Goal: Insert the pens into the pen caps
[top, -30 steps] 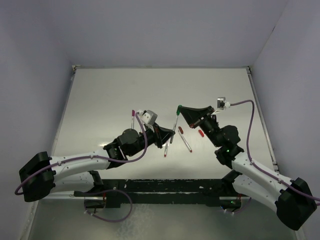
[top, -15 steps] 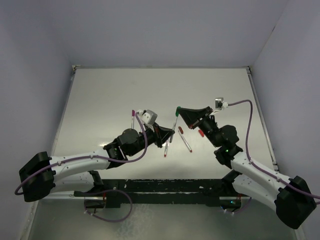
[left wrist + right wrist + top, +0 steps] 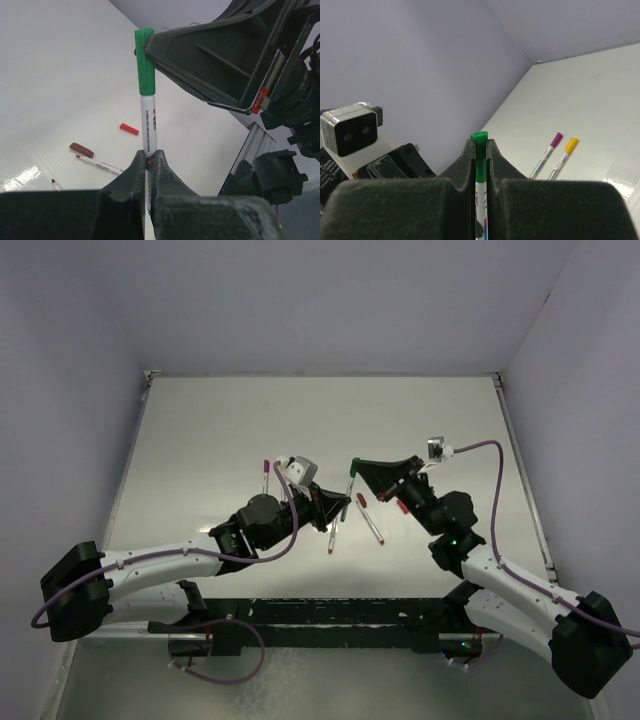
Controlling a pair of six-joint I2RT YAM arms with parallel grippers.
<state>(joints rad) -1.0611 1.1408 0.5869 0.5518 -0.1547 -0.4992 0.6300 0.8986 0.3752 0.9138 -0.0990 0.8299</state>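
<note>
Green cap [image 3: 145, 62] on silver pen [image 3: 149, 127], red cap [image 3: 129, 129] lying apart

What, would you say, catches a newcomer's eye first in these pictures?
A thin silver-grey marker pen hangs in mid-air, the left gripper shut on its barrel and the right gripper shut on the short green plastic cap at its top. On the white table beneath lie a loose red cap and a dark red cap.

Left hand [image 3: 149, 157] clamping upright pen [image 3: 149, 125], green cap [image 3: 145, 65] on top, red cap [image 3: 129, 129] beyond
</note>
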